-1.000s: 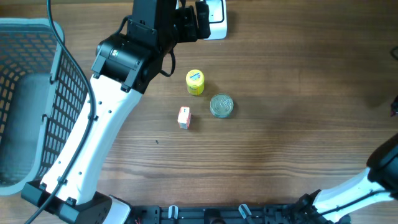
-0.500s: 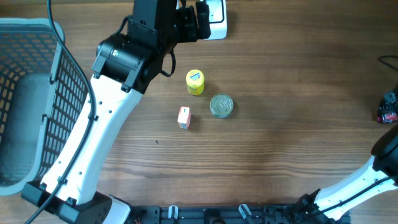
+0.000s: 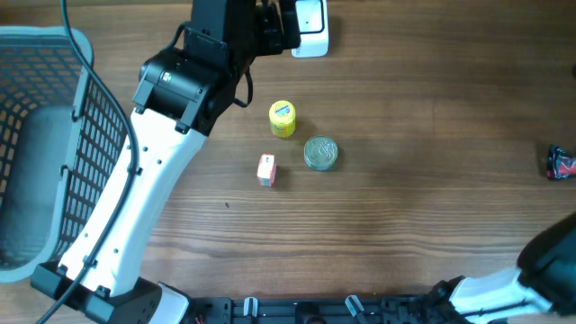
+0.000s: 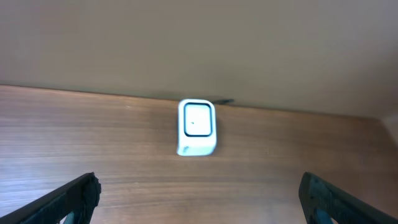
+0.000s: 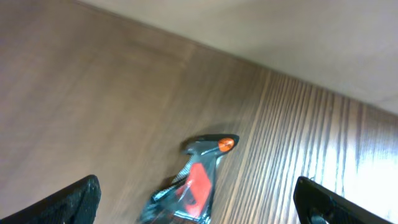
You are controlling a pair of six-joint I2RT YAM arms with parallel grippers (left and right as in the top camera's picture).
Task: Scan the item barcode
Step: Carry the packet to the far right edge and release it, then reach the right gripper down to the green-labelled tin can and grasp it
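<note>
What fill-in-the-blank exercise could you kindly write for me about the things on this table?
The small jar beside the round tin is ____.
The left gripper stands ____, facing the white scanner.
Of jar, tin and small box, the ____ lies nearest the scanner.
Missing words: yellow; open; jar.

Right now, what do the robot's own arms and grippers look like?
Both arms have white links and black joint housings: the left arm is long, with a thin black cable running along it; of the right arm only a part shows. The left gripper and right gripper have dark, blunt fingertips.
</note>
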